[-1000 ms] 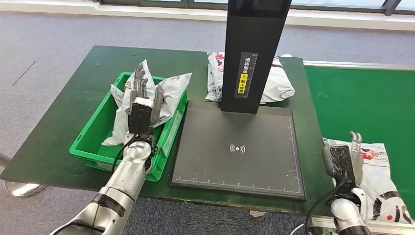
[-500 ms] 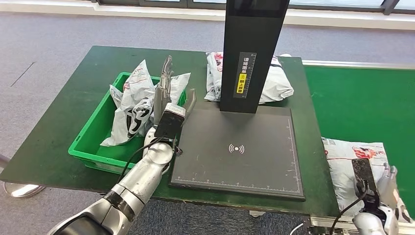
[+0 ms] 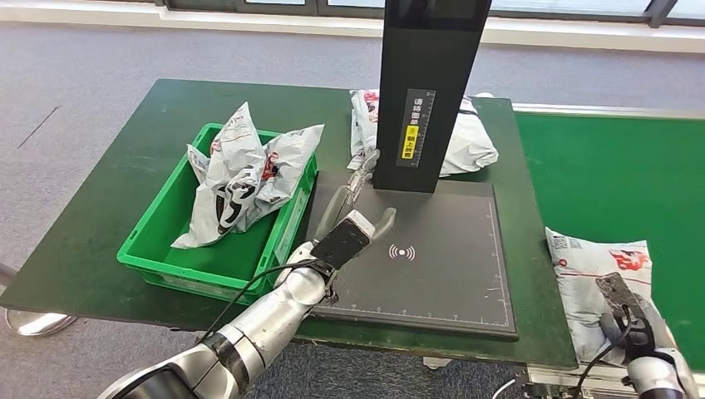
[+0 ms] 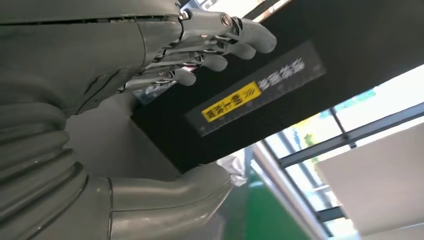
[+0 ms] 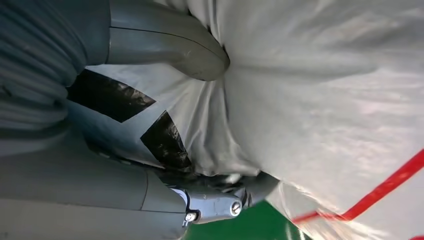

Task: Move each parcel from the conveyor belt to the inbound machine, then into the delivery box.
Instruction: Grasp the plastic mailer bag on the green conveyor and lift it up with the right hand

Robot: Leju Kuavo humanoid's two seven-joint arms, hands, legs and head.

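Note:
A white parcel (image 3: pixel 592 270) lies on the green conveyor belt (image 3: pixel 615 166) at the near right. My right hand (image 3: pixel 622 305) is on its near end. In the right wrist view the thumb (image 5: pixel 170 47) presses into the white parcel (image 5: pixel 310 100) and the fingers (image 5: pixel 220 202) curl under its edge, so the hand grips it. My left hand (image 3: pixel 359 198) hovers open over the black plate of the inbound machine (image 3: pixel 432 274), close to its black post (image 3: pixel 428 83). The left wrist view shows the fingers (image 4: pixel 220 47) spread from the thumb (image 4: pixel 170 195), holding nothing.
A green delivery box (image 3: pixel 158 249) at the left of the table holds two white parcels (image 3: pixel 241 170). Another white parcel (image 3: pixel 470 141) lies behind the post. The dark green table (image 3: pixel 100 208) ends at grey carpet on the left.
My left hand has swung right, from over the green box to above the machine's plate. My right hand has moved nearer and to the right along the belt parcel, onto its near end.

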